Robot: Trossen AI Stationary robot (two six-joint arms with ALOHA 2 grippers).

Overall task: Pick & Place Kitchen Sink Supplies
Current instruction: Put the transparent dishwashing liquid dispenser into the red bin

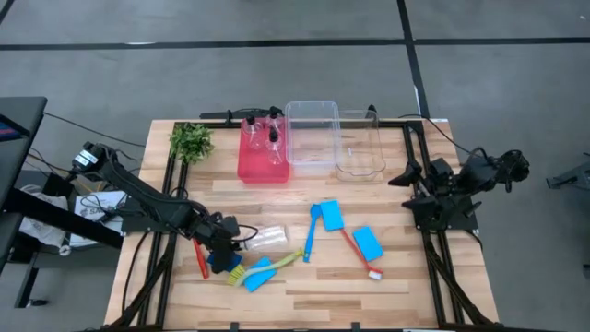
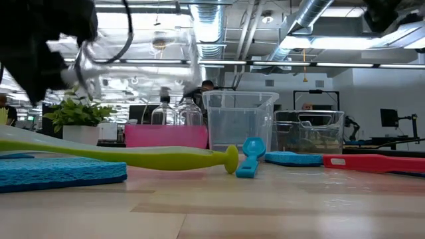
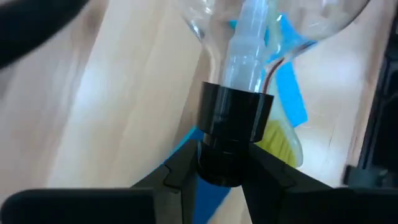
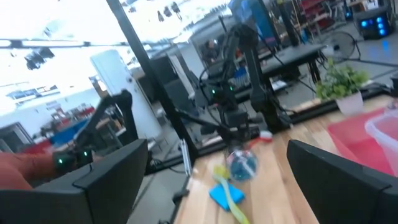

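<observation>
My left gripper (image 1: 230, 243) is shut on a small clear bottle (image 1: 265, 238) with a black cap, over the near left part of the table; the low view shows the bottle (image 2: 143, 56) lying level in the air. Below and beside it lie a red brush (image 1: 200, 259), a yellow-green brush (image 1: 269, 265) and a blue sponge (image 1: 259, 275). Further right lie a blue brush (image 1: 311, 236), two blue sponges (image 1: 332, 215) (image 1: 367, 243) and another red brush (image 1: 360, 254). Three more bottles (image 1: 263, 138) stand in the red tray (image 1: 251, 171). My right gripper (image 4: 217, 186) is open and empty at the table's right edge. My left gripper pinches the bottle's black cap (image 3: 235, 118) between its two fingers (image 3: 273, 177). The fingers come level from the table's left side, in line with the bottle. The bottle sticks out level beyond the fingers toward the right, lifted clear of the table.
Two clear plastic bins (image 1: 312, 136) (image 1: 359, 148) stand at the far edge right of the red tray. A leafy green plant (image 1: 191, 140) stands at the far left. Black frame rails (image 1: 157, 267) run along the table's sides.
</observation>
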